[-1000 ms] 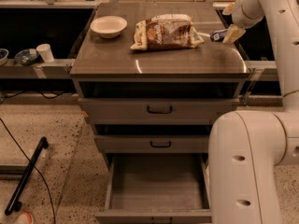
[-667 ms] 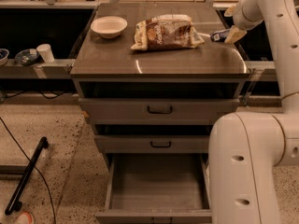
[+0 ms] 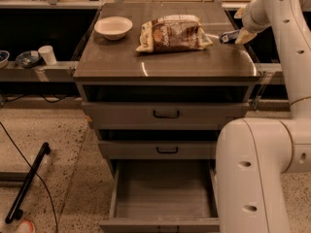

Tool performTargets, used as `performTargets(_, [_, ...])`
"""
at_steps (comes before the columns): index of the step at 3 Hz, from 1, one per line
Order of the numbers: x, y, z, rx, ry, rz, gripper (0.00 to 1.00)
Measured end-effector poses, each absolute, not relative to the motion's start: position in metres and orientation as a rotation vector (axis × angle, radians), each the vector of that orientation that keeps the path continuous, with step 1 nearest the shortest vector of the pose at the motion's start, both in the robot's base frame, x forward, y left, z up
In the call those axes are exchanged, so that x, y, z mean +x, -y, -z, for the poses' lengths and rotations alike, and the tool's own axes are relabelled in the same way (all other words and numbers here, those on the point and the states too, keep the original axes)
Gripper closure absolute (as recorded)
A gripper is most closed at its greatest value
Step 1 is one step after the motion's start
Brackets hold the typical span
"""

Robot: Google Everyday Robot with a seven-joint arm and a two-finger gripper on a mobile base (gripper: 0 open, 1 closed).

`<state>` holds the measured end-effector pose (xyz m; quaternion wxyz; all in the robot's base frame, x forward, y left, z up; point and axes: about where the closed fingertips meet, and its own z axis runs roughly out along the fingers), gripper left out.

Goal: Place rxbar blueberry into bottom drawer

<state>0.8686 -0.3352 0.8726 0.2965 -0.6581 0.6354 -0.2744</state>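
Note:
The rxbar blueberry (image 3: 226, 36), a small blue bar, is at the right rear of the cabinet top, just right of the chip bag. My gripper (image 3: 238, 36) comes in from the right and is part open at the bar's right end; the bar still rests on the top. The bottom drawer (image 3: 164, 211) is pulled open below, and its grey interior holds nothing. My arm's big white link (image 3: 252, 178) covers the drawer's right side.
A brown-and-white chip bag (image 3: 172, 33) lies in the middle of the cabinet top (image 3: 146, 64) and a white bowl (image 3: 113, 26) at its left rear. The two upper drawers (image 3: 166, 114) are shut. A black bar (image 3: 26, 183) lies on the floor at left.
The gripper has shifted slightly. The bag, the bowl and the drawers have not moved.

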Motion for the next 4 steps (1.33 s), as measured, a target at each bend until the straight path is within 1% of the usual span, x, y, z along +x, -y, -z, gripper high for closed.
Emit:
performTargets(2, [0.882, 0.338, -0.868, -1.737, -1.670, 0.785, 0.45])
performTargets(4, [0.889, 0.340, -0.860, -1.722, -1.669, 0.797, 0.45])
